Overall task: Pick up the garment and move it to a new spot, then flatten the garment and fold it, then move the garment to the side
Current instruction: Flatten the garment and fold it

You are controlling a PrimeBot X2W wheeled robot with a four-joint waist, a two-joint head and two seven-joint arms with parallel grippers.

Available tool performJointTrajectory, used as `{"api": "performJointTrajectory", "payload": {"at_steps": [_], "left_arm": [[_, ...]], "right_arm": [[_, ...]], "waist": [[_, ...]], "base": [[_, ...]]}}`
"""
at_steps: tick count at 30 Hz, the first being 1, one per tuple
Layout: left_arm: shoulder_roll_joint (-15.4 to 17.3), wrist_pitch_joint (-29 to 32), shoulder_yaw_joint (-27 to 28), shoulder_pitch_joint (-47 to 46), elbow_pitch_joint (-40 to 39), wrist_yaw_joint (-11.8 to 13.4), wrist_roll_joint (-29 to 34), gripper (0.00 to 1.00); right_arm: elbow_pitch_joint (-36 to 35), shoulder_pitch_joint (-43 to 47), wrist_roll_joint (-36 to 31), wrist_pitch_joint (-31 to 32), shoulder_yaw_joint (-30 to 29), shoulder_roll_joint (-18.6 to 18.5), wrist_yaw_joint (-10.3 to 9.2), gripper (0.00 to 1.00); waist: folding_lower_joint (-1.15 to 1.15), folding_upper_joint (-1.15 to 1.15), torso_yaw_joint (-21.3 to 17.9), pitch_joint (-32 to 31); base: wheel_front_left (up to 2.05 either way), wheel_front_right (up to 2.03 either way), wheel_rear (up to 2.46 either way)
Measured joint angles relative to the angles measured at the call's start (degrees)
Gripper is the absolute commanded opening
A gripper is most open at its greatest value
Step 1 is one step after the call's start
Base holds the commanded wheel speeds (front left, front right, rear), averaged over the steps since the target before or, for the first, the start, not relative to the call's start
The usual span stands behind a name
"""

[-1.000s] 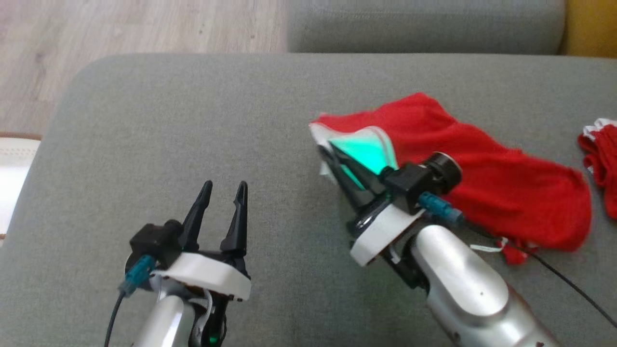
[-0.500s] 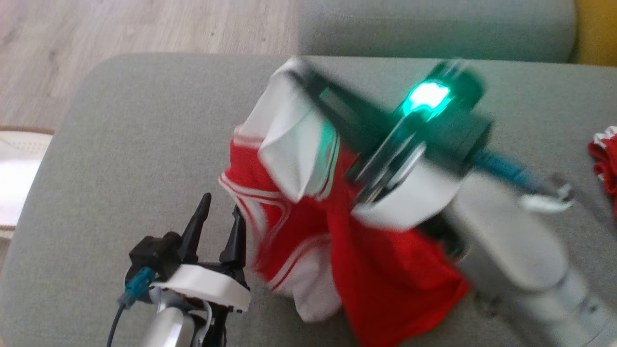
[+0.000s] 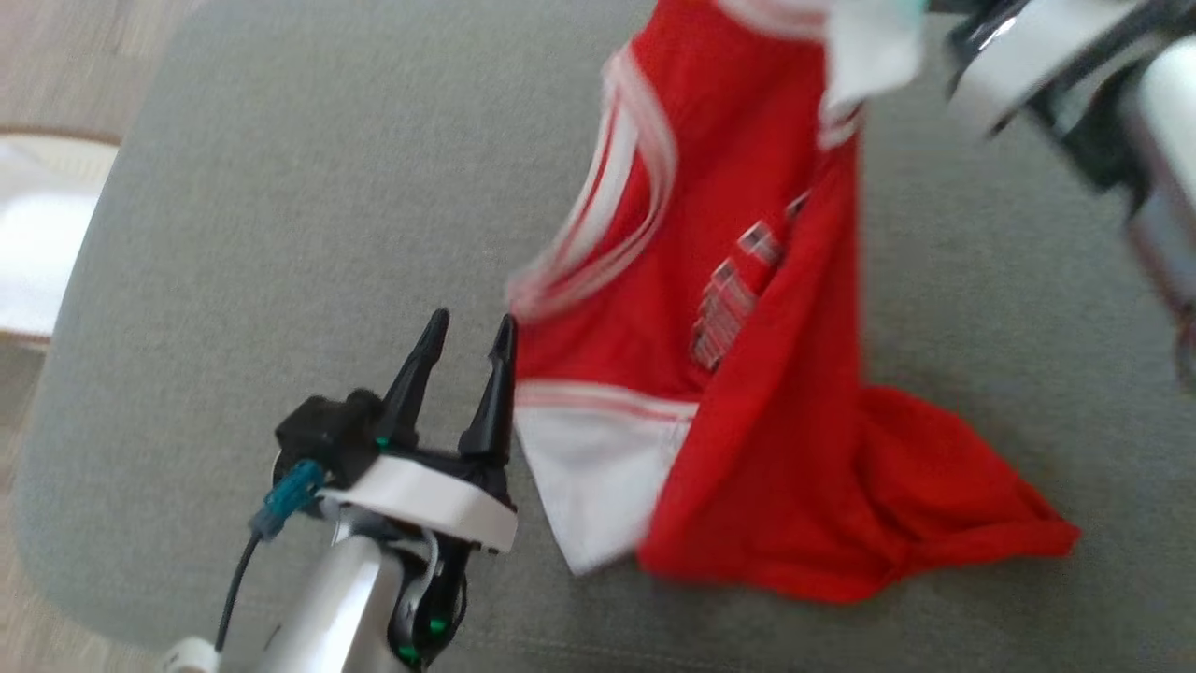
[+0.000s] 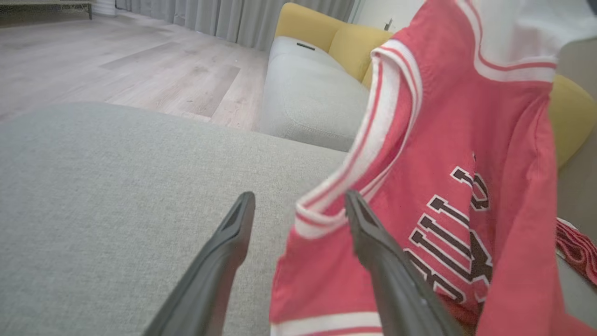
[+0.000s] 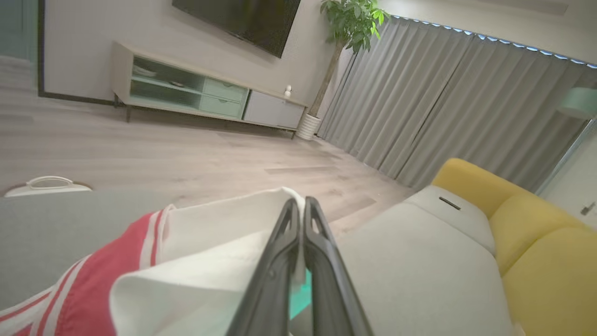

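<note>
The garment (image 3: pixel 747 280) is a red jersey with white trim and dark lettering. It hangs from the upper right of the head view, where my right arm's white wrist mount (image 3: pixel 1028 56) shows, and its lower end rests on the grey cushion (image 3: pixel 280 187). In the right wrist view my right gripper (image 5: pixel 298 203) is shut on a white fold of the garment (image 5: pixel 210 242). My left gripper (image 3: pixel 470 327) stands open at the lower left, just beside the garment's striped edge. In the left wrist view the garment (image 4: pixel 466 140) has its striped neckline hanging just beyond the left gripper (image 4: pixel 299 199).
Another red cloth (image 4: pixel 578 247) lies on the cushion to the right. A grey sofa section (image 4: pixel 308 102) and yellow cushions (image 4: pixel 345 42) stand beyond it. Wooden floor (image 3: pixel 56 56) and a white object (image 3: pixel 37 243) lie past the cushion's left edge.
My right gripper has lifted the garment off the cushion and carried it up and away, so it now hangs stretched out. The head view has shifted. My left gripper stays open.
</note>
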Motion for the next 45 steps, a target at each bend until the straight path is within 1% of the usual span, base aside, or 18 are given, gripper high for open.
{"api": "performJointTrajectory", "payload": {"at_steps": [3, 4, 5, 8, 10, 12, 14, 16, 19, 23, 28, 32, 34, 35, 37, 41, 43, 45], "left_arm": [[-0.03, 0.00, -0.98, -1.58, -0.05, 0.08, -0.87, 1.00], [-0.03, 0.00, -1.41, -2.03, -0.07, 0.09, -1.16, 1.00], [-0.03, 0.00, -1.66, -2.31, -0.09, 0.12, -1.33, 1.00], [-0.11, 0.00, -1.90, -2.44, -0.13, 0.54, -1.64, 1.00], [-0.11, 0.00, -1.88, -2.44, -0.14, 0.68, -1.64, 1.00], [-0.11, 0.00, -1.75, -2.44, -0.13, 0.82, -1.62, 1.00], [-0.11, 0.00, -1.45, -2.43, -0.07, 0.85, -1.59, 1.00], [-0.11, 0.00, -1.02, -2.43, 0.04, 0.83, -1.49, 1.00], [-0.16, 0.00, -0.13, -2.43, 0.09, 0.78, -1.22, 1.00], [-0.18, 0.00, 1.53, -2.41, 0.13, 0.63, -0.70, 1.00], [-0.19, 0.00, 2.96, -1.64, 0.16, 0.58, 0.51, 1.00], [-0.19, 0.00, 4.32, 0.08, 0.10, 0.59, 0.79, 1.00], [-0.18, 0.00, 4.60, 1.21, 0.02, 0.60, 1.12, 1.00], [-0.18, 0.00, 4.88, 2.15, -0.02, 0.60, 1.33, 1.00], [-0.16, 0.00, 5.38, 2.97, -0.33, 0.65, 1.52, 1.00], [-0.13, 0.00, 5.60, 4.63, -0.64, 0.68, 1.52, 1.00], [-0.11, 0.00, 5.63, 5.24, -0.69, 0.68, 1.52, 1.00], [-0.11, 0.00, 5.63, 5.52, -0.69, 0.68, 1.54, 1.00]], "right_arm": [[9.37, -6.88, -0.68, -1.74, 2.23, -1.14, 0.00, 0.00], [12.40, -8.89, -1.21, -2.76, 2.53, -1.18, 0.00, 0.65], [15.56, -10.92, -2.14, -3.32, 3.34, -1.25, 0.00, 1.00], [25.03, -15.17, -4.92, -3.47, 3.14, -0.53, 0.00, 1.00], [29.85, -16.25, -4.67, -4.12, 0.44, 1.07, 0.00, 1.00], [32.86, -16.41, -4.25, -5.78, -0.78, 3.08, 0.00, 1.00], [34.59, -16.44, -3.09, -6.88, -1.43, 5.37, 0.00, 1.00], [35.22, -16.45, -3.04, -8.26, -0.87, 6.99, 0.00, 1.00], [35.76, -16.44, -2.79, -9.60, -0.26, 7.69, 0.00, 1.00], [35.90, -16.00, -1.14, -11.98, -0.32, 7.70, 0.00, 1.00], [32.43, -10.59, 1.22, -13.69, -1.51, 8.67, 0.00, 1.00], [27.13, -3.25, 1.86, -13.91, -3.59, 9.25, 0.00, 1.00], [23.19, 1.08, 1.85, -14.06, -5.86, 9.69, 0.00, 1.00], [18.96, 5.74, 1.27, -14.07, -8.37, 10.72, 0.00, 1.00], [14.97, 10.99, -0.33, -14.16, -10.81, 11.83, 0.00, 1.00], [8.04, 23.22, -5.52, -14.30, -15.13, 14.52, 0.00, 1.00], [5.11, 29.26, -6.93, -13.89, -19.01, 16.69, 0.00, 1.00], [2.11, 34.77, -9.35, -12.70, -21.28, 18.87, 0.00, 1.00]], "waist": [[0.00, 0.00, 1.48, 1.90], [0.00, 0.00, 1.93, 2.45], [0.00, 0.00, 2.39, 2.92], [0.00, 0.00, 3.25, 3.94], [0.01, 0.00, 3.21, 4.22], [0.00, 0.00, 2.79, 4.06], [0.00, 0.00, 2.08, 3.75], [0.00, 0.00, 1.21, 3.38], [0.00, 0.00, 0.33, 2.82], [0.00, 0.00, -1.36, 1.12], [0.00, 0.00, -3.34, -1.88], [0.00, 0.00, -4.94, -4.51], [0.00, 0.00, -5.79, -5.71], [0.00, 0.00, -6.58, -6.86], [0.00, 0.00, -7.35, -7.91], [0.00, 0.00, -8.58, -9.58], [0.00, 0.00, -8.98, -10.10], [0.00, 0.00, -9.32, -10.48]], "base": [[0.00, 0.00, 0.00], [0.00, 0.00, 0.00], [0.00, 0.00, 0.00], [0.00, 0.00, 0.00], [0.00, 0.00, 0.00], [0.00, 0.00, 0.00], [0.00, 0.00, 0.00], [0.00, 0.00, 0.00], [0.00, 0.00, 0.00], [0.00, 0.00, 0.00], [0.00, 0.00, 0.00], [0.00, 0.00, 0.00], [0.00, 0.00, 0.00], [0.00, 0.00, 0.00], [0.00, 0.00, 0.00], [0.00, 0.00, 0.00], [0.00, 0.00, 0.00], [0.00, 0.00, 0.00]]}}
